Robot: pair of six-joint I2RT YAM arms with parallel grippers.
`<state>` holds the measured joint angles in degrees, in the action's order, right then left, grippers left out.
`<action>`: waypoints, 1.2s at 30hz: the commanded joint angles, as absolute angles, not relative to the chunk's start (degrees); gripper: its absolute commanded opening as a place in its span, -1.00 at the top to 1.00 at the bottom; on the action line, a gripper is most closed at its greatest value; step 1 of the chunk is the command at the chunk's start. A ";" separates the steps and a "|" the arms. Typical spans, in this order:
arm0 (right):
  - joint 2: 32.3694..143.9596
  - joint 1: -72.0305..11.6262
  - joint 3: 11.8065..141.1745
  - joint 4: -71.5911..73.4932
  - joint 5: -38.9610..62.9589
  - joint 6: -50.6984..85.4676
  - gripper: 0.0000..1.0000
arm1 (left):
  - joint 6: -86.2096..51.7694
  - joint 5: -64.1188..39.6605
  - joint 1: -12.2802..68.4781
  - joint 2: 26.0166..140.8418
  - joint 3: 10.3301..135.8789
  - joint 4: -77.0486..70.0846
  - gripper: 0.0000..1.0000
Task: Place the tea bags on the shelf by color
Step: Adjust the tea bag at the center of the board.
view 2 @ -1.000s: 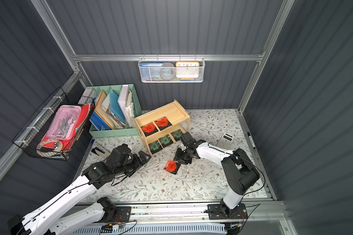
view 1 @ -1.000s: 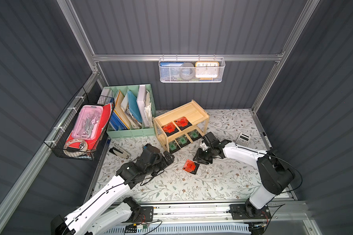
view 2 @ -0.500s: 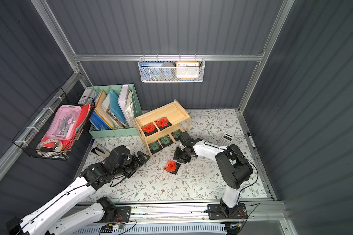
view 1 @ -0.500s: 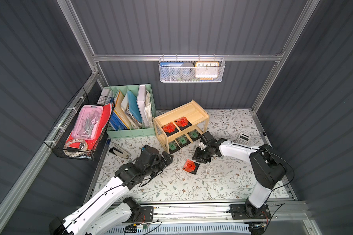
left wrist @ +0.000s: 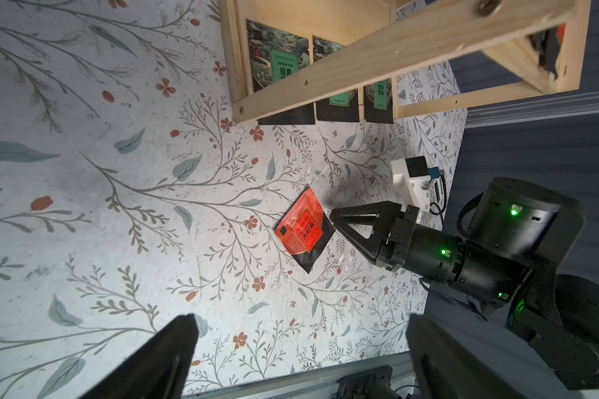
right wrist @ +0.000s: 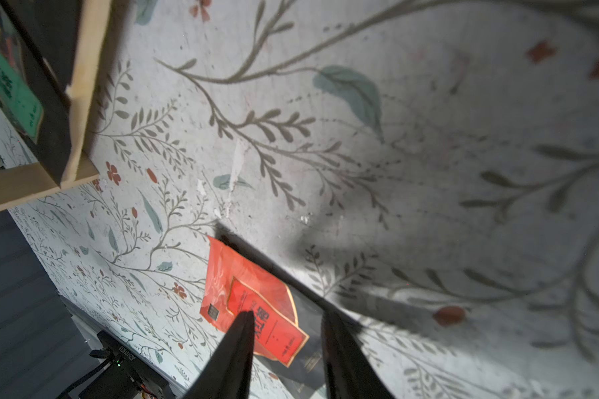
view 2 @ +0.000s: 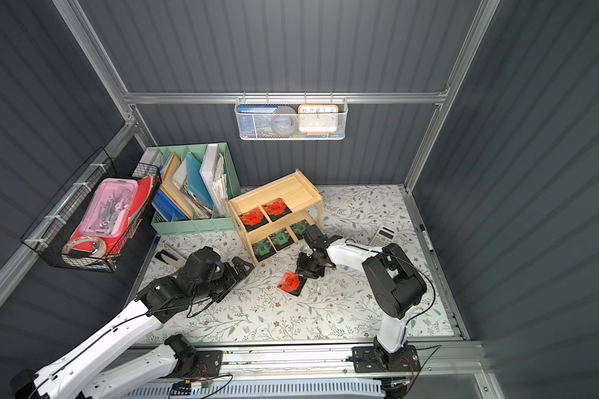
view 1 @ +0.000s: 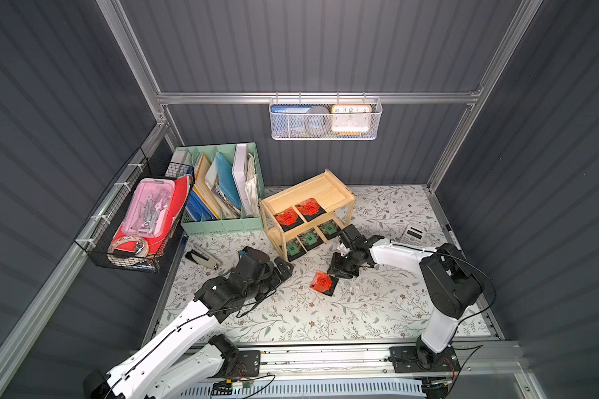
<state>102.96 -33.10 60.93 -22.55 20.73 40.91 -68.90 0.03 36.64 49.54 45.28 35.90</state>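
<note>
Jaws of my right gripper [right wrist: 287, 314] stand partly apart, empty, over an edge of the square orange-red tea bag [view 1: 323, 282] lying on the floral mat [view 1: 360, 311] before the light wooden two-tier shelf [view 1: 329, 188]; my left gripper [left wrist: 301, 319] gapes wide.

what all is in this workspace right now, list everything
shelf: one, light wood, back of the table
red tea bags: three, orange-red, two on the shelf's top board, one loose on the table
green tea bags: three, green labels, lower board
file organizer: one, mint green, beside the shelf
wire basket: one, black, side wall
mesh basket: one, white, back wall
calculator: one, white, on the table
stapler: one, black, table by the organizer
left end effector: one, black, open, over the table
right end effector: one, black, open, at the loose red tea bag's edge
</note>
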 commanded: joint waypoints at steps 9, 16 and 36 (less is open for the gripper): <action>103.10 -33.53 58.99 -23.57 22.32 41.14 0.25 | -69.27 -0.39 36.34 50.09 43.33 36.24 -1.00; 102.55 -35.16 57.88 -23.51 23.07 42.14 0.25 | -69.15 -0.53 36.31 51.57 42.33 35.01 -1.00; 91.11 -37.35 51.69 -23.21 21.16 47.66 -0.81 | -67.13 -3.85 36.33 62.12 40.72 21.69 -0.94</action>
<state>93.01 -38.02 52.99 -22.09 22.76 46.50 -68.75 -2.44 36.64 60.53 40.99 24.93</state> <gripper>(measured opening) 0.693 0.972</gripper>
